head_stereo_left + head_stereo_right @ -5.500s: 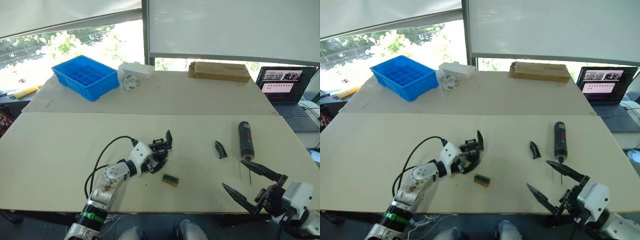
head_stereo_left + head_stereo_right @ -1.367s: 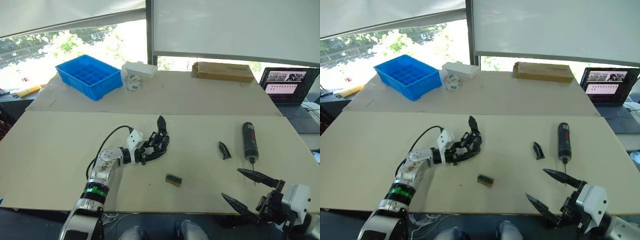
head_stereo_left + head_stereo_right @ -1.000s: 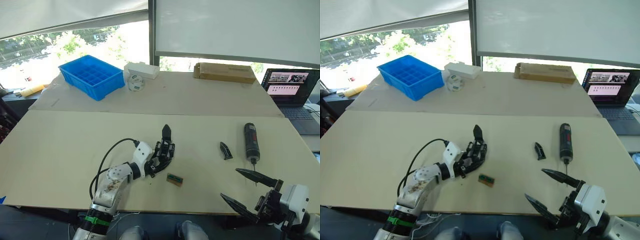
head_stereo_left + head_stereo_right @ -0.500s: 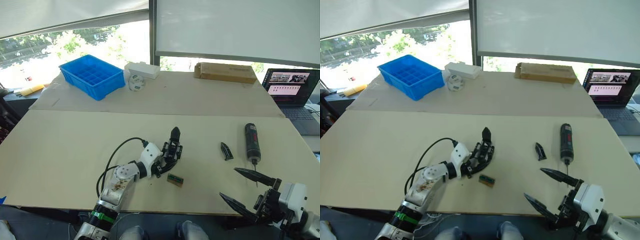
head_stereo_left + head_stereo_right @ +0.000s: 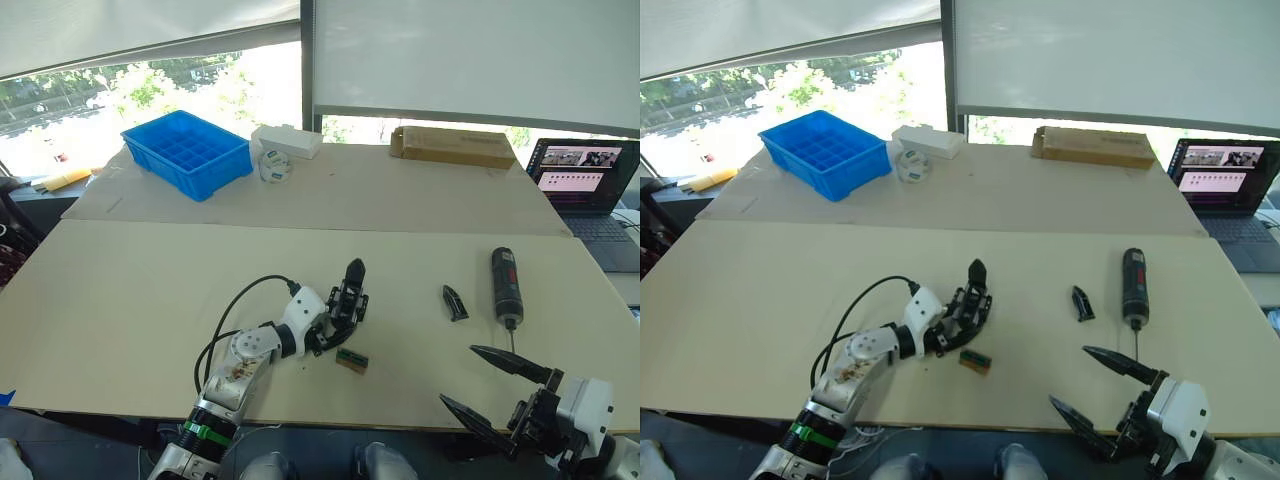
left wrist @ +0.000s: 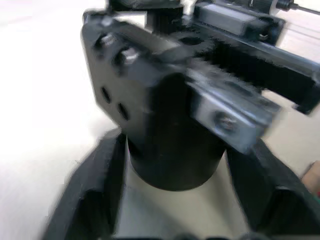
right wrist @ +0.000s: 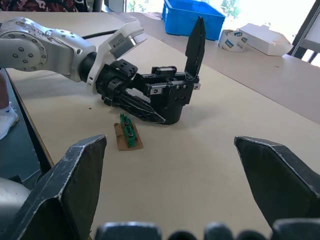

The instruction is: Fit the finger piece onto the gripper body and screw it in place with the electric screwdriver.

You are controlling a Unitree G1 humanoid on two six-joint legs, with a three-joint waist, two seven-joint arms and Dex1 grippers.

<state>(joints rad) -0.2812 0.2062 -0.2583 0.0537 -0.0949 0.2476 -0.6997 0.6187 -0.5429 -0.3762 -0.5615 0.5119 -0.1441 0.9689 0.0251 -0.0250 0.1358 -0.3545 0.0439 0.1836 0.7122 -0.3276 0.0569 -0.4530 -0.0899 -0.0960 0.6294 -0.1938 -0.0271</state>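
Right wrist view: no legible writing.

My left gripper clamps the gripper body, its one pointed finger sticking up. The finger piece lies flat just beside the electric screwdriver, apart from it.

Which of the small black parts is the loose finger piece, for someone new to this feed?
Start at the laptop on the robot's right, then come down to the electric screwdriver lying on the near table. The finger piece lies just to its left: a small black tapered wedge, lying free, unlike the gripper body in the left claw.
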